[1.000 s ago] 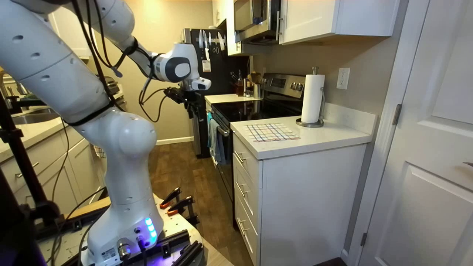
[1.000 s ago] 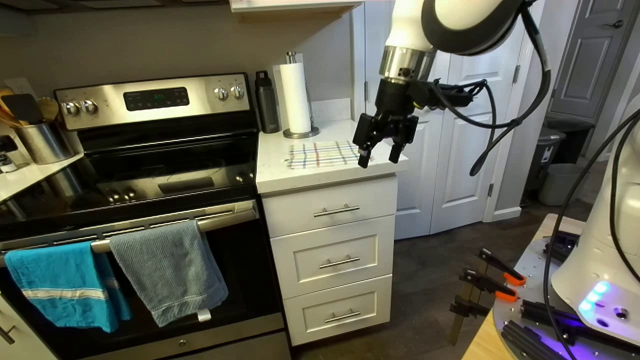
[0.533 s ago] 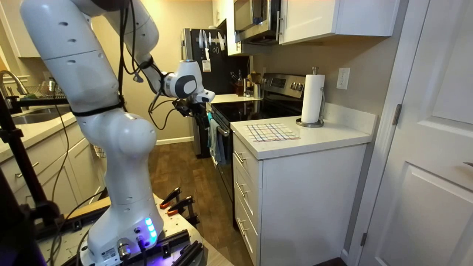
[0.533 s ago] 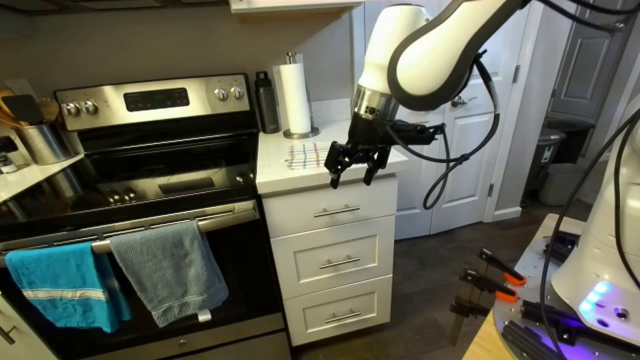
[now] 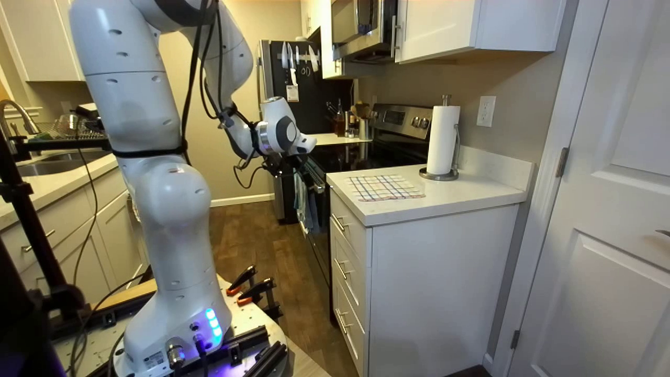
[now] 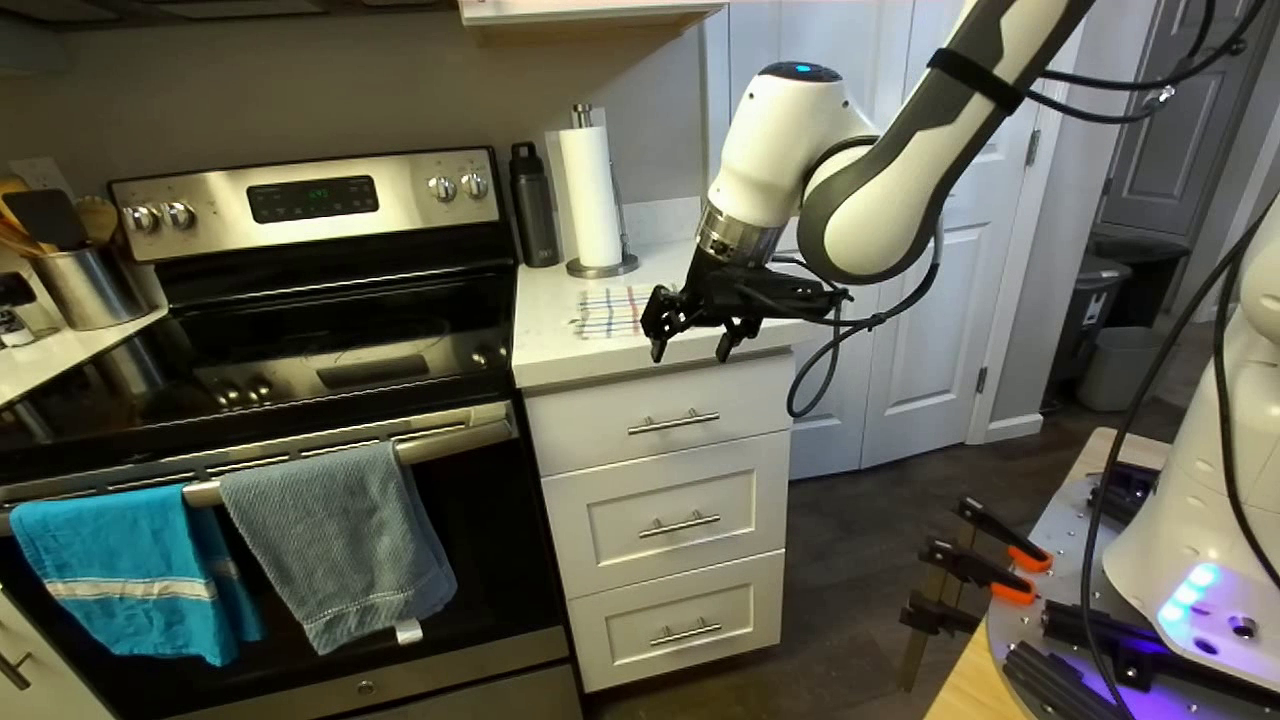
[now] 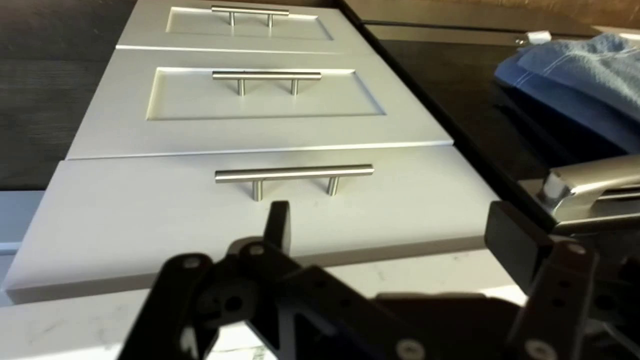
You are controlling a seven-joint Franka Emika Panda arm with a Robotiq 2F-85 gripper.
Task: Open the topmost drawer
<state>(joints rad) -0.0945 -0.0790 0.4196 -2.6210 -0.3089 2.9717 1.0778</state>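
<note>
The black two-fingered gripper [image 6: 691, 351] hangs wide-jawed, empty, above the flat white topmost drawer [image 6: 655, 400]; presumably for its metal bar-handle [image 7: 294, 173].

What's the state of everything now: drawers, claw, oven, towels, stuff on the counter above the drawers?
Top drawer: shut
Middle drawer: shut
Bottom drawer: shut
Claw: open, holding nothing
Oven door: shut
Oven display: lit
Turquoise towel: hanging on the oven handle
Gray towel: hanging there too
Bottle: upright, capped
Paper roll: upright on its stand
Checked cloth: spread flat
</note>
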